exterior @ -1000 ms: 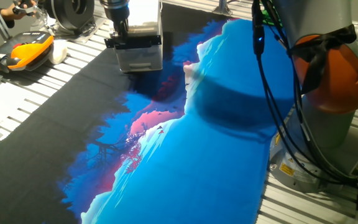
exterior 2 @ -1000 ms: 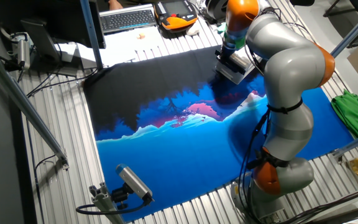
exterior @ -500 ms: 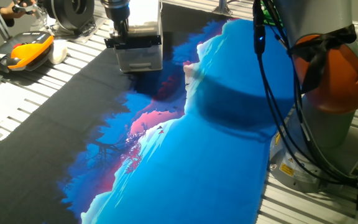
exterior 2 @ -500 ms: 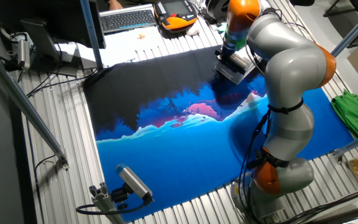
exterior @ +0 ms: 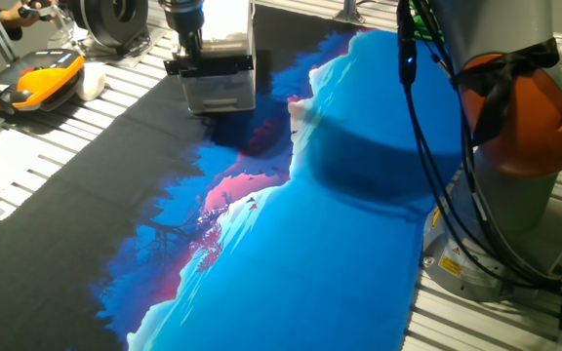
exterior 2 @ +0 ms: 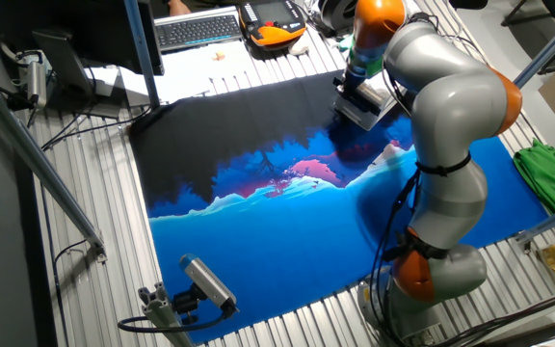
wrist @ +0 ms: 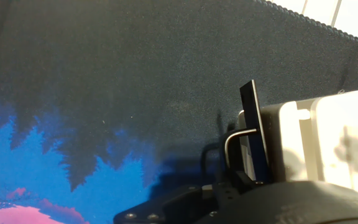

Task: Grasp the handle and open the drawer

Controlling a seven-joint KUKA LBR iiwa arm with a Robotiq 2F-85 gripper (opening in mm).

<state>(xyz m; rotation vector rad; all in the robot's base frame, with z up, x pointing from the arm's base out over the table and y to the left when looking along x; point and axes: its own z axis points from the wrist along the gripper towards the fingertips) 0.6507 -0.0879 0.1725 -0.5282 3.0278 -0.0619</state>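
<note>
The small white box-shaped cabinet (exterior: 224, 39) stands at the far edge of the soft blue-and-black printed mat (exterior: 291, 244). Its grey-fronted drawer (exterior: 220, 93) carries the short black bar handle (exterior: 209, 65). The black gripper (exterior: 195, 51) meets the handle, its fingers hidden, grip unclear.

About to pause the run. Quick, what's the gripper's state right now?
Gripper: down at the handle on the drawer; open or closed cannot be told.

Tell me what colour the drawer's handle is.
Black. The handle shows best in one fixed view, a dark bar across the drawer front, under the hand.
</note>
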